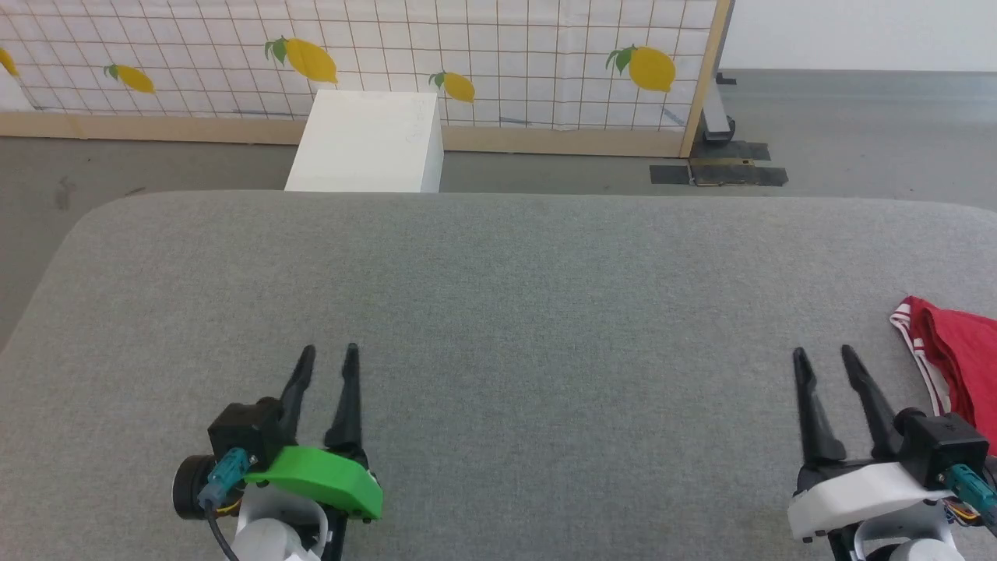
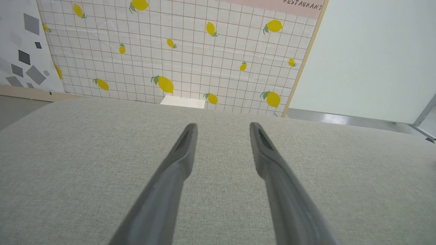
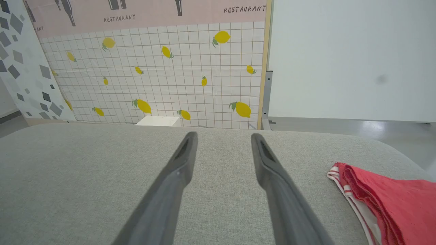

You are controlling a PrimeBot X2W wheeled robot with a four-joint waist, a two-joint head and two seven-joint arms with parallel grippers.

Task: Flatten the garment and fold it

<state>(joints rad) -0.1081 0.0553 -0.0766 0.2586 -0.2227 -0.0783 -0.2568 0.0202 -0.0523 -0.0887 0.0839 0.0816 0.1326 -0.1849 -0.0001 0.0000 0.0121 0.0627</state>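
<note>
**Red garment near the edge**

The garment [image 1: 960, 352] lies folded in layers on the grey table [image 1: 498, 296], just right of my right gripper [image 1: 822, 352]. That and my left gripper [image 1: 330, 349] stand parted, empty. I risk pinching several layers or nudging it off.

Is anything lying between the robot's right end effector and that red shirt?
No, just bare grey surface between the right end effector and the red shirt; the head and right wrist views both show it.
</note>
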